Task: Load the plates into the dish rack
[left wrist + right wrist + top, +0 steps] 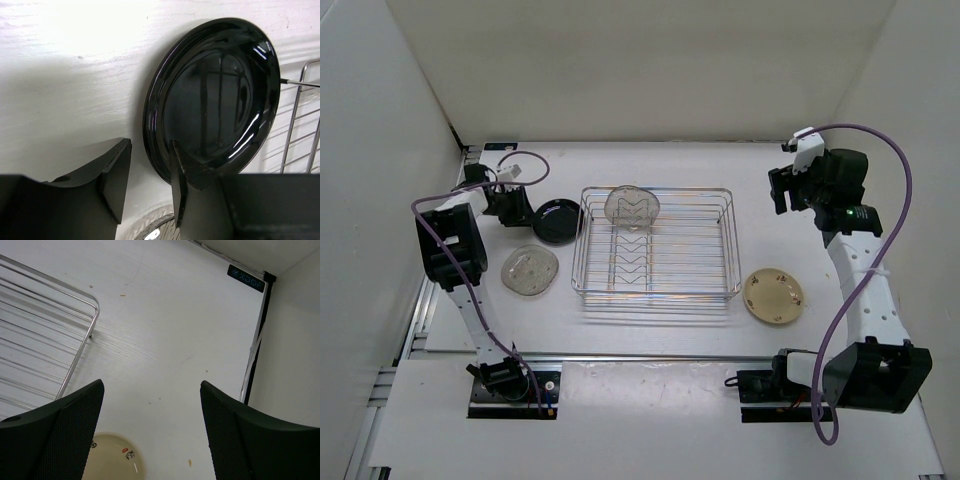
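Observation:
The chrome wire dish rack (655,290) stands mid-table. A pale round plate (632,207) stands upright in its back row. The glossy black plate (558,220) lies just left of the rack. My left gripper (515,207) is closing at the plate's left edge. In the left wrist view one of its fingers (187,175) overlaps the black plate's (215,95) rim, and the other is over bare table. The clear glass plate (530,270) lies front left. The cream speckled plate (773,296) lies right of the rack. My right gripper (780,190) is open and empty, held high at back right.
White walls close in the table at the back and both sides. The right wrist view shows the rack's corner (75,330), the cream plate's edge (112,460) and a black frame strip (255,345) along the wall. The arm bases stand at the near edge.

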